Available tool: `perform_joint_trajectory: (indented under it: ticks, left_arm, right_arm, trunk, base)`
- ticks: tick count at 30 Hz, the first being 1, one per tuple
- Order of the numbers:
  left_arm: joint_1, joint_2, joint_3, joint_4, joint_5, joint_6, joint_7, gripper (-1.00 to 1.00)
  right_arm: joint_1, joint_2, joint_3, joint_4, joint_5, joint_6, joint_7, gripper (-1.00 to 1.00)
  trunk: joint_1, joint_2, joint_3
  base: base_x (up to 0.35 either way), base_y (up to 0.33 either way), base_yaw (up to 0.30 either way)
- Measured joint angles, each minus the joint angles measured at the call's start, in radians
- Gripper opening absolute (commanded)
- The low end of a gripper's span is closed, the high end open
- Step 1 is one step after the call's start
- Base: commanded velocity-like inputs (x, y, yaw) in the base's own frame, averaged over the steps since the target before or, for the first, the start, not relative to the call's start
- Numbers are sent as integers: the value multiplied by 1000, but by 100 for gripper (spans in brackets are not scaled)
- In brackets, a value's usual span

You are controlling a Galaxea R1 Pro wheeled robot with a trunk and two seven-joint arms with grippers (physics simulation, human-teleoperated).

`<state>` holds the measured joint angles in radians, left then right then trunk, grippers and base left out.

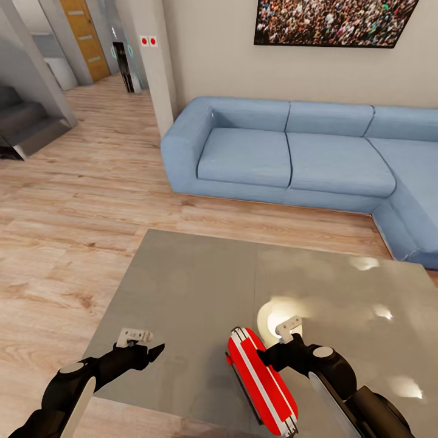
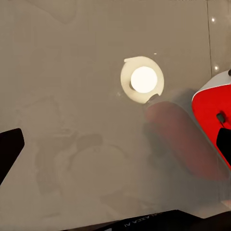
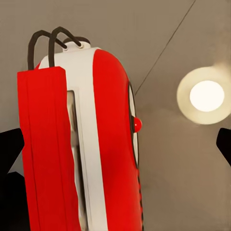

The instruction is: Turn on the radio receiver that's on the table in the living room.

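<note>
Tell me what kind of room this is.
Most likely a living room: a blue corner sofa, a framed crowd picture on the beige wall, and a low glossy grey table on light wood plank flooring.

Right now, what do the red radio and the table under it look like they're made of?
The radio receiver looks like smooth molded plastic: glossy red faces, white rim band, broad red handle on thin dark wire loops, perhaps metal. The table has a polished grey top, maybe glass or lacquer, mirroring a ceiling lamp and the radio.

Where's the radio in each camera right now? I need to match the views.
Head: radio low centre-right, on edge on the table, beside the right claw.
Left wrist: red corner at the frame's right edge.
Right wrist: big, left of centre.
Shared landmark: round lamp glare.
</note>
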<state>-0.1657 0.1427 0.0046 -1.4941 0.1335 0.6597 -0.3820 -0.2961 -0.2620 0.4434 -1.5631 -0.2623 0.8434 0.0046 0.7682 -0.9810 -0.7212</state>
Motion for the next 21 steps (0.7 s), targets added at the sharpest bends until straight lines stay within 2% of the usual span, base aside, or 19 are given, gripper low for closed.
perform_joint_trajectory:
  ticks: [15, 16, 19, 21]
  left_arm:
    - [0, 0, 0, 0, 0, 0, 0, 100]
    - [0, 0, 0, 0, 0, 0, 0, 100]
    - [0, 0, 0, 0, 0, 0, 0, 100]
    - [0, 0, 0, 0, 0, 0, 0, 100]
  right_arm:
    - [0, -1, 6, -1, -2, 10, 0, 100]
    - [0, -1, 12, -1, -2, 10, 0, 100]
    - [0, 6, 74, -2, -1, 12, 0, 100]
    - [0, 10, 91, -2, 0, 12, 0, 100]
  trunk:
    - [0, 0, 0]
    - [0, 0, 0]
    - [0, 0, 0]
    - [0, 0, 0]
  base:
    - [0, 0, 0]
    - [0, 0, 0]
    - [0, 0, 0]
    - [0, 0, 0]
